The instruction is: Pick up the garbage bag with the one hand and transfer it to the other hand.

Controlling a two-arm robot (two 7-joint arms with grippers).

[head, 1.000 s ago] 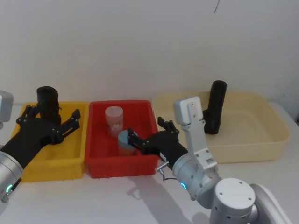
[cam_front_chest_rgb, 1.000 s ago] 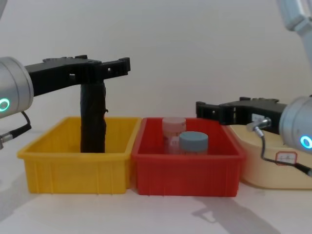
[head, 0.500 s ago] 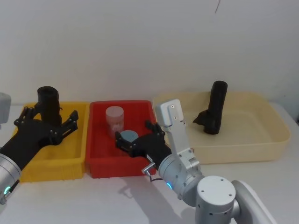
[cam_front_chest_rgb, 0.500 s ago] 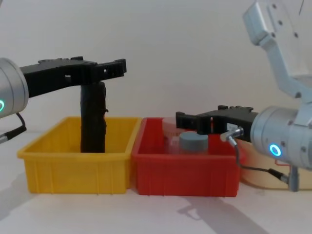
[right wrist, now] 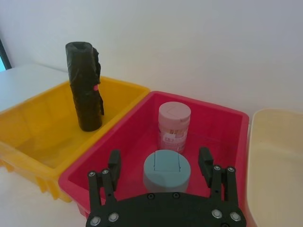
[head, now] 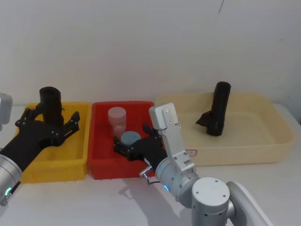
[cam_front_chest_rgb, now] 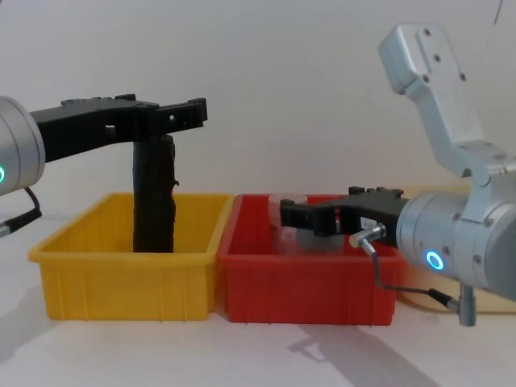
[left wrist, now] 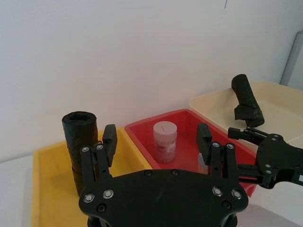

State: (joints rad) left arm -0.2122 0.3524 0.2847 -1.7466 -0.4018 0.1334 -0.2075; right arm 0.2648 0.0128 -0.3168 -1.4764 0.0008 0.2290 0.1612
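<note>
Since a second ago my right gripper point(head: 134, 147) has been sliding leftward from the beige tub's edge, and now I am seeing it hanging over the red bin point(head: 99, 141), fingers spread wide and holding nothing, straddling the blue-capped jar point(right wrist: 166, 169) with the pink jar point(right wrist: 173, 126) just beyond. My left gripper point(head: 51, 123) is barely changing: it is hovering level over the yellow bin point(head: 75, 162), its fingers parted and empty, with the garbage bag point(head: 51, 106) standing just past and to the left of the fingertips. From the chest camera I cannot tell whether the fingers are touching the roll.

I am reading the garbage bag as standing upright in the yellow bin toward its far wall, long axis vertical, open end pointing straight up, its top rising above the bin rim in the chest view point(cam_front_chest_rgb: 153, 193). A slimmer black roll point(head: 217, 109) is leaning slightly in the beige tub point(head: 273, 141), well apart on the right.
</note>
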